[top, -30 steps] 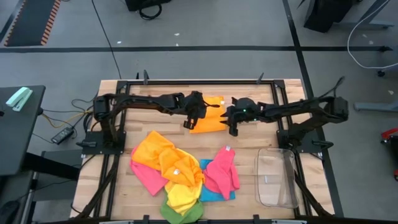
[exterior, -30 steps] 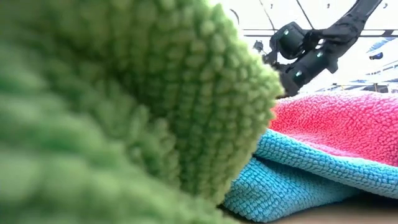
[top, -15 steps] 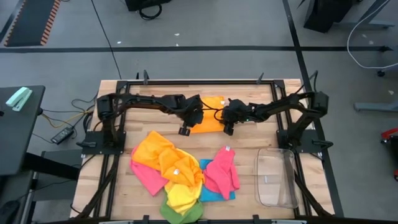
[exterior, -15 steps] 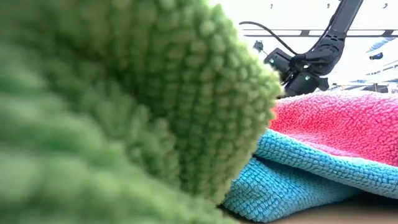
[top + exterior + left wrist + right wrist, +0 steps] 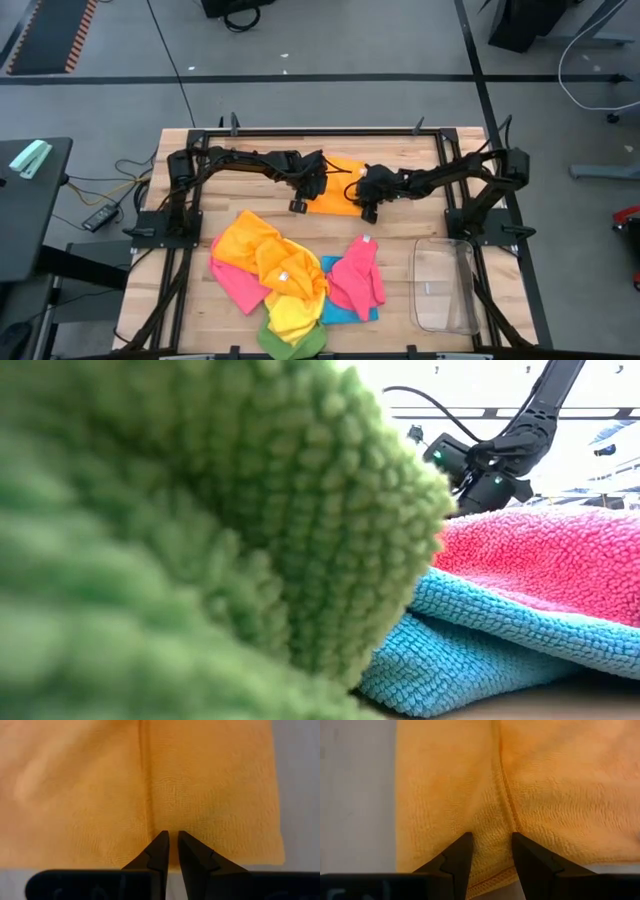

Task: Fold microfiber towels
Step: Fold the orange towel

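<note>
An orange towel [image 5: 340, 190] is laid flat at the far middle of the wooden tabletop [image 5: 400, 300], with a seam or fold line running across its soft, finely looped surface [image 5: 150, 785]. It is flanked by both grippers. The left gripper [image 5: 298, 205] is set at the towel's left edge, its jaws drawn almost together with only a thin slit between them, the tips pressed onto the cloth near its hem; whether cloth is pinched cannot be told. The right gripper [image 5: 368, 213] is set at the right edge, its jaws held partly apart over the ridge of the cloth [image 5: 505, 805], with nothing clearly gripped.

Nearer the front, a loose heap of crumpled towels is seen: one orange [image 5: 250, 245], two pink [image 5: 235, 283] [image 5: 358, 280], one yellow [image 5: 292, 312], one blue [image 5: 340, 312] and one green [image 5: 290, 345]. The green one's coarse loops [image 5: 200, 530] fill most of the low view. One clear rectangular plastic bin [image 5: 443, 285] with rounded corners is stood at the front right, apart from the heap.
</note>
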Action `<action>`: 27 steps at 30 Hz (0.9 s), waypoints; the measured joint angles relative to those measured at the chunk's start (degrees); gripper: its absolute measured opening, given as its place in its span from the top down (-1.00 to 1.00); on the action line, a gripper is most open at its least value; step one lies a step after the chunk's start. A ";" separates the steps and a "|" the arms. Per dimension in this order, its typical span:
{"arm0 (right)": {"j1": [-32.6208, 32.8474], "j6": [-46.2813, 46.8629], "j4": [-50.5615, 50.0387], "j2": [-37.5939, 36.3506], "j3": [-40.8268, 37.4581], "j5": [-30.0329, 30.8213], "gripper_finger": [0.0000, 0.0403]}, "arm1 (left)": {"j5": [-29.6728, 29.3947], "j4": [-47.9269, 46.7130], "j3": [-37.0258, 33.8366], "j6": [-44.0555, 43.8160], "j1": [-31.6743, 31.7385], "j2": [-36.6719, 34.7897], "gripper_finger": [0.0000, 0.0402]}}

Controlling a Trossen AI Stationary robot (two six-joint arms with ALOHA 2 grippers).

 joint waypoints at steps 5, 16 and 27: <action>0.96 0.59 -1.05 -1.04 -0.07 0.55 0.26 | 0.02 0.22 0.00 2.24 -0.63 -0.11 0.77; 3.17 -1.06 -8.16 -13.26 -0.35 4.62 0.26 | 0.70 -1.22 0.15 6.03 -1.95 -2.24 0.75; 4.50 3.48 -3.35 -12.76 -0.33 15.57 0.10 | -0.92 4.23 0.15 4.64 -1.96 -2.29 0.60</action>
